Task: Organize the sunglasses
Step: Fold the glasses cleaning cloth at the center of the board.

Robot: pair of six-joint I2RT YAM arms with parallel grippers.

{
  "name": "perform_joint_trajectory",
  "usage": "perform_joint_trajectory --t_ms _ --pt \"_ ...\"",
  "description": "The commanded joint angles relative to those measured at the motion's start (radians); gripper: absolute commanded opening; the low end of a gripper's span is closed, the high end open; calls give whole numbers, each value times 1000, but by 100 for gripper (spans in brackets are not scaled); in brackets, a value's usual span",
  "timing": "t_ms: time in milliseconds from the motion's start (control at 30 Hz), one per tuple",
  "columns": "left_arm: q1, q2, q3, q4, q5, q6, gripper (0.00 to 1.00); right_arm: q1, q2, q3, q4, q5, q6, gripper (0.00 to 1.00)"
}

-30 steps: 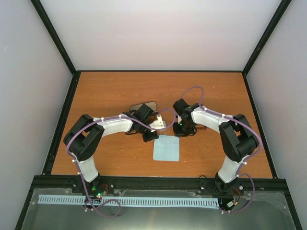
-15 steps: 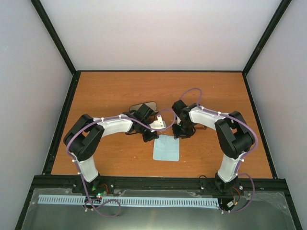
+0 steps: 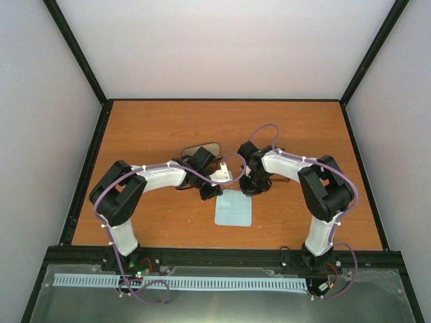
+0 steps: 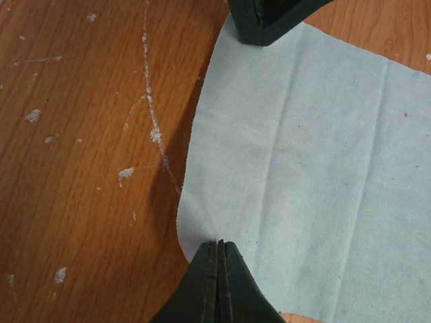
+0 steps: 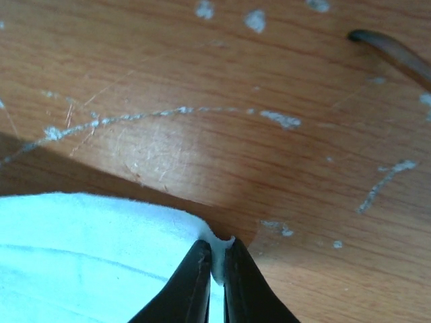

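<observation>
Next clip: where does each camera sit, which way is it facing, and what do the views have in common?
Top external: above and behind, looking down at the table; both arms show.
Left wrist: looks down past the left gripper, shut on the blue cloth edge.
Right wrist: looks down past the right gripper, pinching a cloth corner; a temple tip of the sunglasses lies beyond.
Shared: the cloth, in all three.
</observation>
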Motion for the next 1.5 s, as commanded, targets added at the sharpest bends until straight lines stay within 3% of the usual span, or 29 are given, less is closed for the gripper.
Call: perform_joint_trajectory --t_ms 0,500,1467 --pt "-9 -19 -9 13 0 14 1 12 23 -4 -9 25 3 4" --pt "-10 -62 -12 28 16 16 1 12 -113 -13 16 16 17 3" --pt "-38 -158 -118 13 97 7 1 72 -255 -185 67 -66 70 3"
